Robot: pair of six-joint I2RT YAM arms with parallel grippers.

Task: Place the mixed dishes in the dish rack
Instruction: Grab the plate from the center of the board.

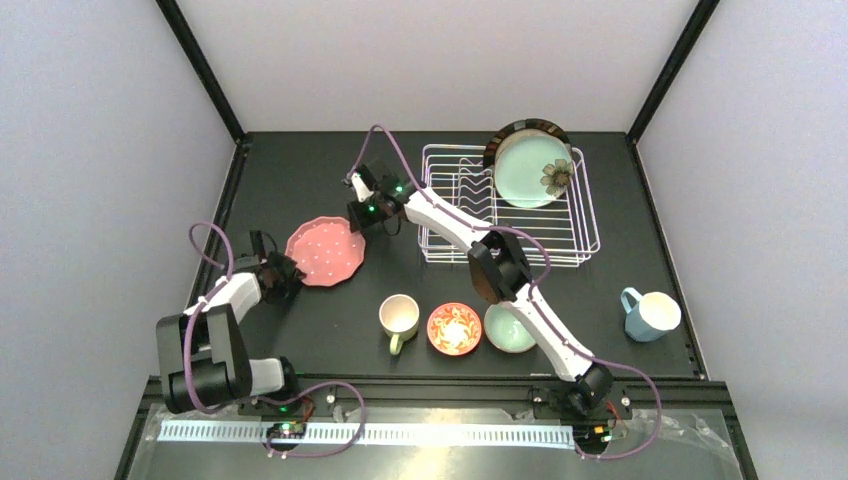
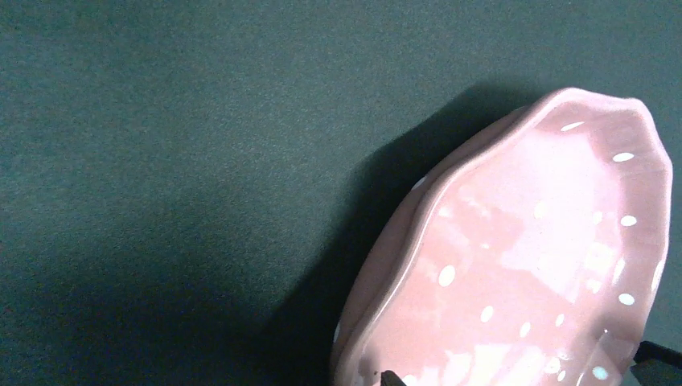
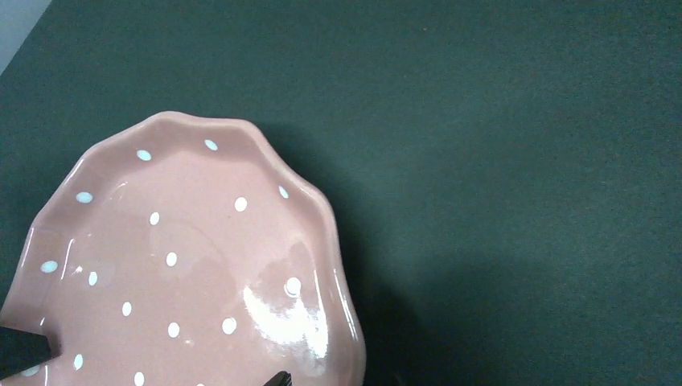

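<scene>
The pink dotted scalloped plate (image 2: 515, 265) partly fills both wrist views. It is tipped off the surface (image 1: 300, 170), left of the dish rack (image 1: 585, 235), with the left claw (image 1: 272, 268) at its near-left rim and the right claw (image 1: 362, 215) at its far-right rim. Both claws' tips are apart, and I cannot tell whether either grips the plate. The right arm is nearer the rack. There are three plates, two racked upright, plus two mugs and two bowls.

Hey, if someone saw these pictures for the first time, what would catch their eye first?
The pink dotted scalloped plate at the table's left, with the left gripper and right gripper at opposite rims. Behind it, the teal flower plate stands upright in the white dish rack, against the cream plate with dark striped rim.
</scene>
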